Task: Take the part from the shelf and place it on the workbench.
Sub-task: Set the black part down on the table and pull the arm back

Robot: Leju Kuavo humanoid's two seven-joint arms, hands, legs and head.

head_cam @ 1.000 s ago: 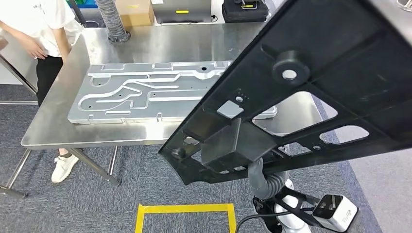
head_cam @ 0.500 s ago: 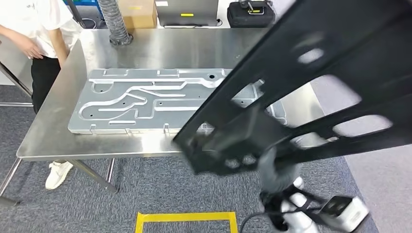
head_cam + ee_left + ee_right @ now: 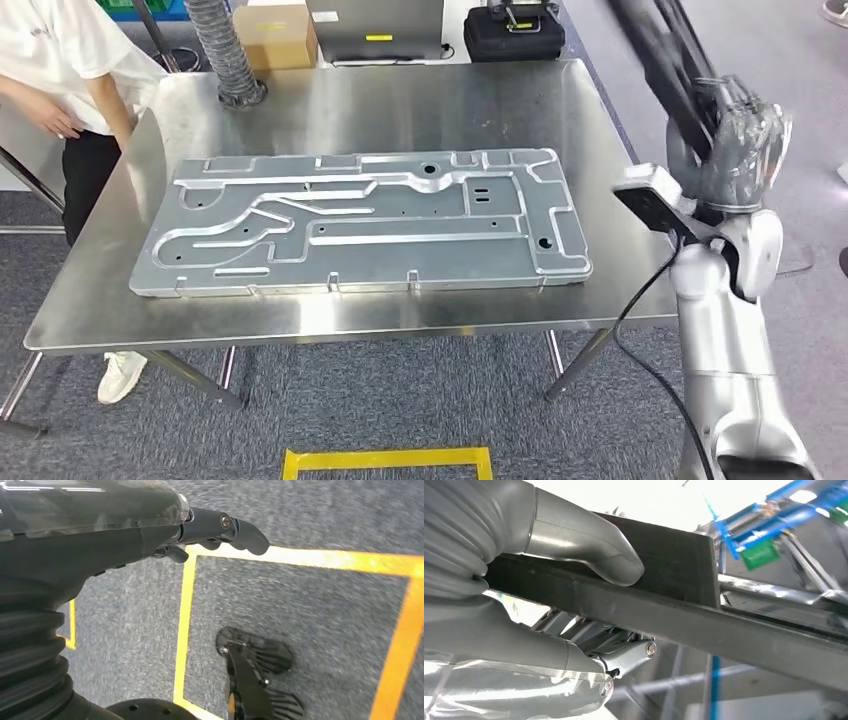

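Observation:
A large black flat part (image 3: 662, 62) shows edge-on at the top right of the head view, rising out of the picture. My right hand (image 3: 738, 140) grips its lower end, held up beside the right edge of the steel workbench (image 3: 400, 100). In the right wrist view the thumb (image 3: 589, 540) presses on one face of the black part (image 3: 684, 605) and the fingers (image 3: 624, 657) wrap under it. My left hand (image 3: 150, 525) hangs over the floor and holds nothing, its dark fingers (image 3: 235, 527) loosely extended.
A big grey machined metal plate (image 3: 360, 225) covers most of the workbench. A person (image 3: 70, 70) stands at its left end. A ribbed hose (image 3: 225, 50), a cardboard box (image 3: 275, 30) and a black case (image 3: 515, 30) line the far edge. Yellow tape (image 3: 385, 460) marks the floor.
The black part, which spanned the right half of the head view, has swung up and to the right and now shows as a thin edge. My right arm has moved with it.

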